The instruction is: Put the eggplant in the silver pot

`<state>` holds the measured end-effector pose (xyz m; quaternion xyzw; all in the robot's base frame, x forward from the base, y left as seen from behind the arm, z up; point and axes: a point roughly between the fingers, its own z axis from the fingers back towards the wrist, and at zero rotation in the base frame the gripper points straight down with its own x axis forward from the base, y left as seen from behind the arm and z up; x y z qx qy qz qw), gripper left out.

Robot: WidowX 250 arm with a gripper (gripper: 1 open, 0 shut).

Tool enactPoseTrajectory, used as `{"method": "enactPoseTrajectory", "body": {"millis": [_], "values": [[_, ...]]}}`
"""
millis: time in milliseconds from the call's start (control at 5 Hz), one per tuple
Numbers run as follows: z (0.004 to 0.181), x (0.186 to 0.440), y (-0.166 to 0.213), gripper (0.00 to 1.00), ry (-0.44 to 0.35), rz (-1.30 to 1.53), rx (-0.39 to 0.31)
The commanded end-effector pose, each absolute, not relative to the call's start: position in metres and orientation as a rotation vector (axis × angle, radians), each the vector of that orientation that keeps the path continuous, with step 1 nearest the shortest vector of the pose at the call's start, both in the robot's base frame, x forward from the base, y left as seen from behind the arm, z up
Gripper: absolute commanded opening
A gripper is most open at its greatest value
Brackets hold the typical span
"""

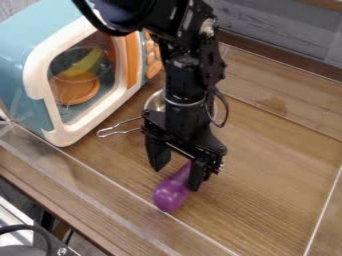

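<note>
Gripper [178, 174] low at six o'clock of the table [254, 190], jaws as wide as they go, fingers either side of the eggplant's [171, 193] upper end. No grip apparent; contact can't be told. Eggplant lies on the wood, fat end towards seven o'clock, narrow end up between the fingers. Wide spread presumably leaves room to straddle it before closing. Pot [156, 99] mostly hidden behind the arm [191, 75], its wire handle [120, 127] out towards eight. Microwave [74, 70] at ten o'clock. Next, likely: close, lift, carry towards twelve. An end grip could let the fat end swing.
</note>
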<state>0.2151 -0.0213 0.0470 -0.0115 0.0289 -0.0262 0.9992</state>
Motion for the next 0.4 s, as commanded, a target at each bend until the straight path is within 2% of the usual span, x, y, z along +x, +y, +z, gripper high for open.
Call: {"method": "enactPoseTrajectory", "body": {"millis": [0, 200], "values": [[0.0558, 0.2206, -0.0224, 1.0, 0.003, -0.055, -0.028], [0.054, 0.2201, -0.0224, 1.0, 0.001, -0.053, -0.031]]}}
